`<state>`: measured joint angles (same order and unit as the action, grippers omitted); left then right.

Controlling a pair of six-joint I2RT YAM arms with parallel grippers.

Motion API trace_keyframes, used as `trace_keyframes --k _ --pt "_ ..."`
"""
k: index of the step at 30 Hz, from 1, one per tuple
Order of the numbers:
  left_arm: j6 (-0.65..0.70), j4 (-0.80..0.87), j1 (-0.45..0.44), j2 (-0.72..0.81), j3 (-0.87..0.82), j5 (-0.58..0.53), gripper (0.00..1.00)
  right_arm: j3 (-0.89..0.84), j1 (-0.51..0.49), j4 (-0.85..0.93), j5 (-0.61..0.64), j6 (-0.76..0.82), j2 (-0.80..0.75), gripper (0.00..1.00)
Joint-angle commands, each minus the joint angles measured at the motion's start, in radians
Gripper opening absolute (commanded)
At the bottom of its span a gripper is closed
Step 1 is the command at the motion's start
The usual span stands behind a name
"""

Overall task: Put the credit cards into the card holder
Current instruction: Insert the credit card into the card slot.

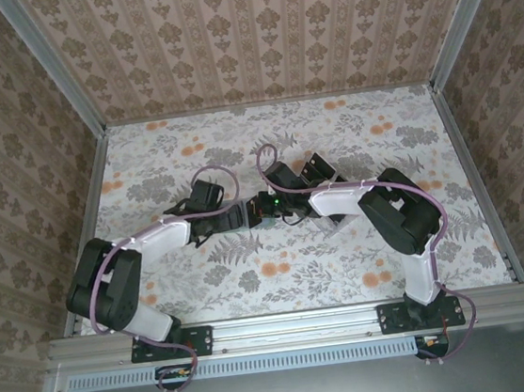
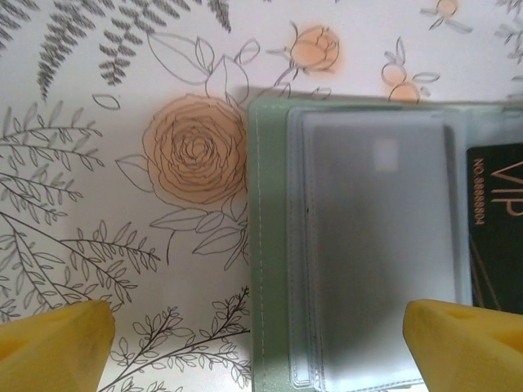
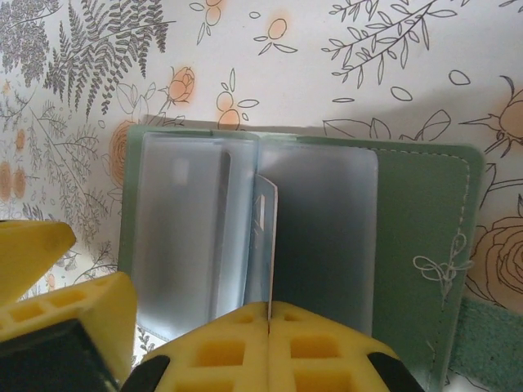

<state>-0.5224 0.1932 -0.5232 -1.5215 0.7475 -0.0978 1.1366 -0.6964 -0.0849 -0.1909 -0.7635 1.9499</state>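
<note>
The card holder (image 3: 417, 220) lay open on the table (image 1: 189, 138). The right hand (image 3: 268, 327) pinched a black card; the left hand (image 2: 261, 347) was spread wide. In the left wrist view, the black card (image 2: 497, 229) at 3 o'clock looked light, stiff and slippery: best grabbed by its edge.

Both arms are built from white and black parts. A purple cable (image 1: 210, 169) is looped along the left arm (image 1: 158, 236) and the right arm (image 1: 338, 197). The left gripper (image 2: 261, 347) and right gripper (image 3: 268, 309) are coloured yellow.
</note>
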Motion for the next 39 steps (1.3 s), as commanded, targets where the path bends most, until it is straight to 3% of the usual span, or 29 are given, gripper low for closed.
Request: trace_keyframes --k 1,7,17,30,39 --pt "0.021 0.030 -0.005 -0.027 0.024 -0.049 1.00 -0.027 0.001 0.022 -0.002 -0.005 0.039 0.00" --pt "-0.001 0.075 0.015 -0.048 0.015 -0.114 1.00 -0.031 0.009 0.017 -0.010 -0.008 0.042 0.00" --pt "-0.029 0.064 0.027 -0.025 -0.036 -0.100 1.00 -0.042 0.038 -0.022 -0.061 -0.030 0.043 0.00" --pt "-0.045 0.045 0.026 0.002 -0.064 -0.080 1.00 -0.131 0.061 -0.421 -0.190 -0.218 0.037 0.00" --pt "-0.047 0.034 0.025 -0.001 -0.068 -0.075 1.00 -0.131 0.061 -0.482 -0.157 -0.232 0.076 0.00"
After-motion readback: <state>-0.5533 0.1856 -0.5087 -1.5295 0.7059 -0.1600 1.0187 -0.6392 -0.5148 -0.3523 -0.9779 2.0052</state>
